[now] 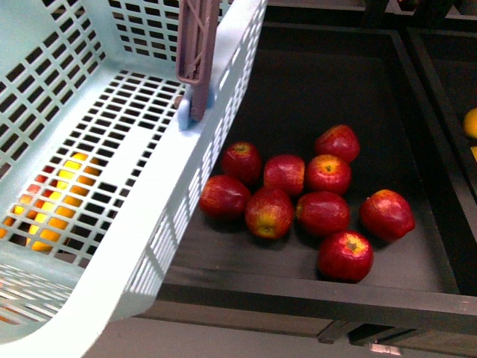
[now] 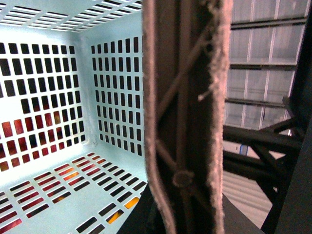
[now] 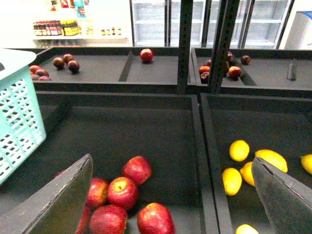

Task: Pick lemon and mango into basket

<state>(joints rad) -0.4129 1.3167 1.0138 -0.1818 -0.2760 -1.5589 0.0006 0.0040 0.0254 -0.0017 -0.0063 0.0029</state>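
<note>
Okay, right jaws stand wide apart, holding nothing; the left dark finger hangs over the red apples [image 3: 122,192] in the dark bench bin [image 3: 146,131], the right one over the yellow fruit bin. Left jaws: I cannot tell. The brown handle [image 2: 187,117] fills the left wrist view close up and I see no fingers there.

The lemon [image 3: 239,150], small and roundish, lies in the next bin over, on the robot's right past the divider. The mango [image 3: 273,159], longer, is just beside it among other yellow fruit; I'm not certain which is which at this size. Both are outside the basket.

The basket [image 1: 168,201] sits at front-left, its rim tilted and overlapping the apple bin's left edge, with the handle upright at the rim. Through its slotted floor I see yellow-orange and red patches below, too broken up to name.
</note>
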